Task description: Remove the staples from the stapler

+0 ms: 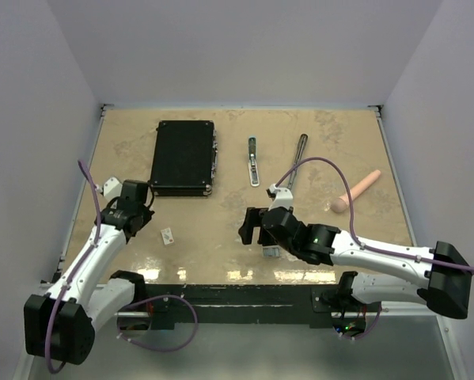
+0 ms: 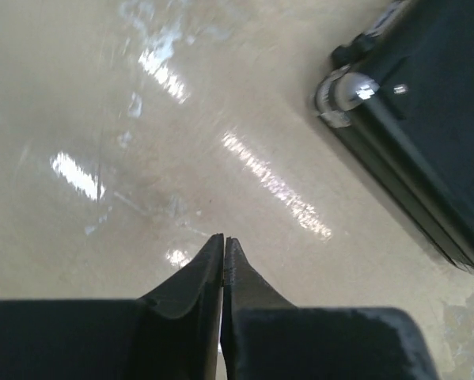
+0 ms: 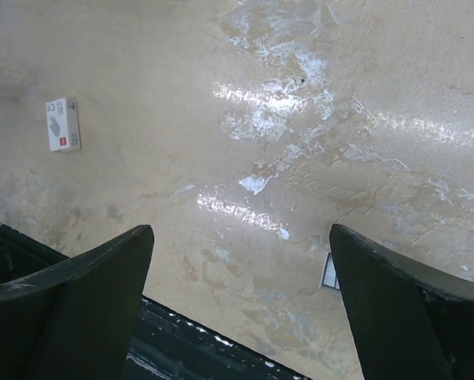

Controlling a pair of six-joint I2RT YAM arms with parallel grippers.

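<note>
The stapler lies at the back of the table as one slim silver bar in the middle, with a separate, longer tool to its right. A tiny silvery-grey strip of staples (image 3: 329, 272) lies on the table just beside my right finger, partly hidden by it; from above the staples (image 1: 272, 252) show near the front edge. My right gripper (image 3: 240, 229) (image 1: 256, 232) hangs open over them with nothing between its fingers. My left gripper (image 2: 224, 237) (image 1: 147, 212) is shut on nothing, low over bare table near the black case's corner.
A big flat black case (image 1: 183, 157) (image 2: 426, 119) lies at the back left. A small white block with a red mark (image 1: 168, 235) (image 3: 63, 124) sits between the arms. A pinkish cylinder (image 1: 355, 192) rests at the right. The table's dark front edge (image 3: 221, 340) is close under the right gripper.
</note>
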